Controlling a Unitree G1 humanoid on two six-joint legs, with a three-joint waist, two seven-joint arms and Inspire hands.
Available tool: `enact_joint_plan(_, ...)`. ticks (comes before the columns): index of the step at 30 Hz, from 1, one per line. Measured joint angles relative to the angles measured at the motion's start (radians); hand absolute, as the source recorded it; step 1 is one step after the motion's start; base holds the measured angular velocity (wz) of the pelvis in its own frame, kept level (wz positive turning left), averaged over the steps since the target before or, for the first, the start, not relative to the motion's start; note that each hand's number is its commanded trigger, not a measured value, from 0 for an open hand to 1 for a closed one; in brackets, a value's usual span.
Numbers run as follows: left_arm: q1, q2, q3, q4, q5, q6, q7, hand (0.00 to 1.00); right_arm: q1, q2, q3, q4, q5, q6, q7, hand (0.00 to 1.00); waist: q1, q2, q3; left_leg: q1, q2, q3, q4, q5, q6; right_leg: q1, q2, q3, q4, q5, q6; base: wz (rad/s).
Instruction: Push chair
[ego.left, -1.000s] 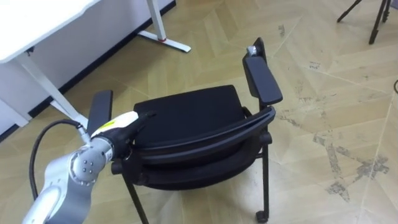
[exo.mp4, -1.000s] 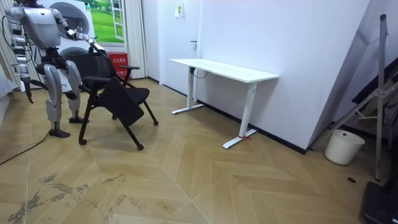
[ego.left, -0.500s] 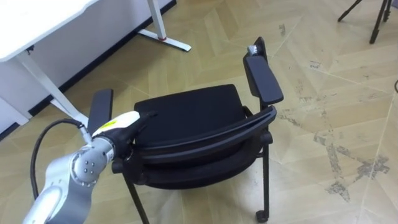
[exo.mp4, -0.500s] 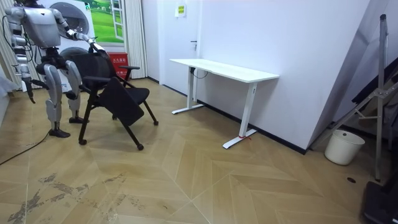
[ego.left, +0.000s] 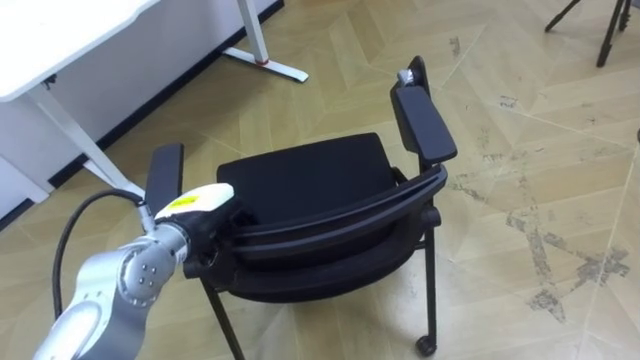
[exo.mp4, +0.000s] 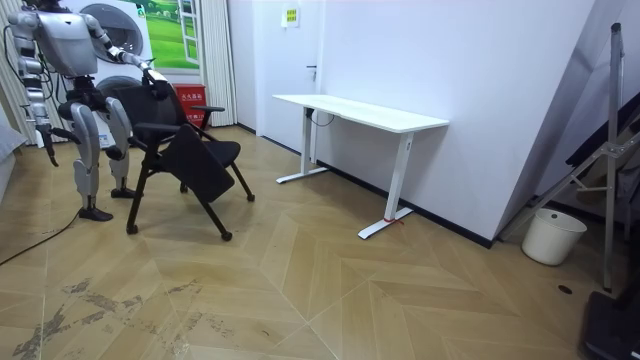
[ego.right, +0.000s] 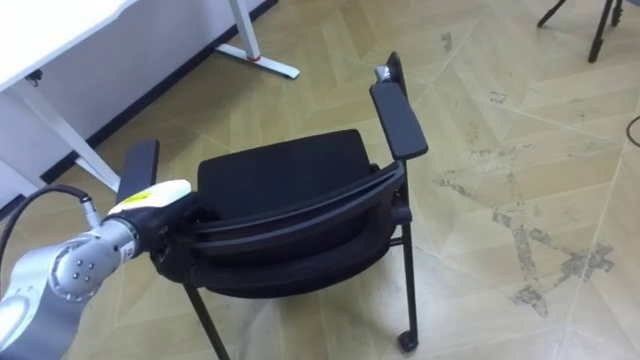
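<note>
Right hand (exo.mp4: 49, 156) hangs at the robot's side, fingers too small to tell. Worktop (ego.left: 60, 35) upper left. Left hand (ego.left: 200, 203) rests at the chair's (ego.left: 300, 180) left backrest end, fingers hidden behind the rail, grip unclear. Open floor (ego.left: 540, 150) right of the chair

Silver forearm with a round joint at 8 o'clock, black looping cable; left hand (ego.left: 196, 200) white-backed, yellow-green mark.
</note>
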Motion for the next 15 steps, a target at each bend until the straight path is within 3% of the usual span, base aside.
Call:
enact_joint_plan(8, 0.001, 0.0, -0.001, -0.002, 0.002, 0.003, 0.012, 1.0, 0.009, 0.0, -0.004, -0.002, 0.01, 0.001, 0.017, 0.0, 0.001, 0.0, 0.0, 0.001, 0.0, 0.006, 0.0, 0.0, 0.0, -0.004, 0.0, 0.013, 0.001, 0.0, 0.0, -0.01)
enact_joint_plan(15, 0.0, 0.003, -0.001, -0.009, 0.006, 0.024, 0.009, 1.0, 0.045, -0.002, -0.082, 0.037, 0.096, 0.001, 0.024, 0.0, -0.01, 0.001, -0.0018, -0.001, 0.0, 0.019, 0.0, 0.0, 0.0, -0.009, -0.001, 0.022, 0.001, 0.002, 0.001, -0.03)
